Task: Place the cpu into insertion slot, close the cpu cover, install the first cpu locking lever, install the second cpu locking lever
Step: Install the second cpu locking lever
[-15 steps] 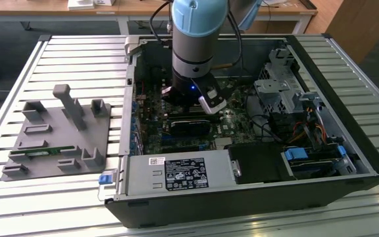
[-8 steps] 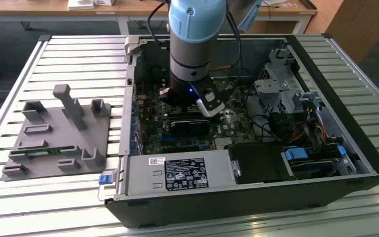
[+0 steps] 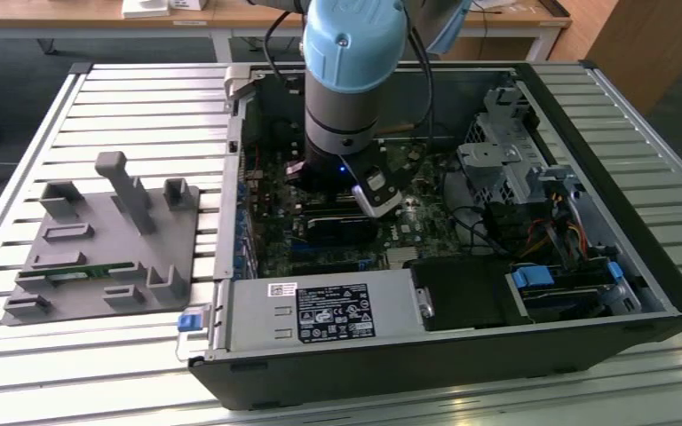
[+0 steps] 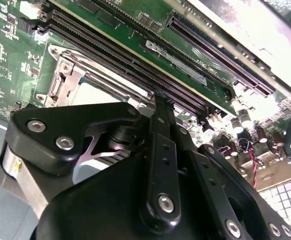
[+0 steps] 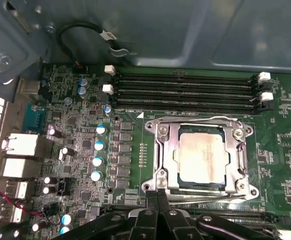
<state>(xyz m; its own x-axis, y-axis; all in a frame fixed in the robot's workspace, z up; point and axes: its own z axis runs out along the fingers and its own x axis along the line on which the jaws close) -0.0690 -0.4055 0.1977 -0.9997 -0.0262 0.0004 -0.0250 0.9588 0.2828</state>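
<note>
In the first wrist view the cpu point(image 5: 203, 157) lies flat in the insertion slot point(image 5: 205, 186), its silvery top facing up. The cpu cover point(image 5: 166, 150) is folded down over it, framing the chip. Thin metal lever wires run along the cover's edges. My gripper point(image 5: 158, 192) is shut, its two black fingers pressed together right at the socket's near edge with nothing seen between them. The second wrist view has the fingertips point(image 4: 160, 100) beside the cover point(image 4: 68, 75) and cpu point(image 4: 103, 92). In the exterior view the gripper point(image 3: 371, 197) reaches down into the open computer case.
Long black memory slots point(image 5: 185, 90) run just beyond the socket. Capacitors point(image 5: 98, 145) and rear ports point(image 5: 20, 145) stand to one side. A black cable point(image 5: 85, 30) loops on the case wall. A power supply point(image 3: 317, 311), a drive cage point(image 3: 507, 151) and a grey fixture point(image 3: 104, 240) surround the work area.
</note>
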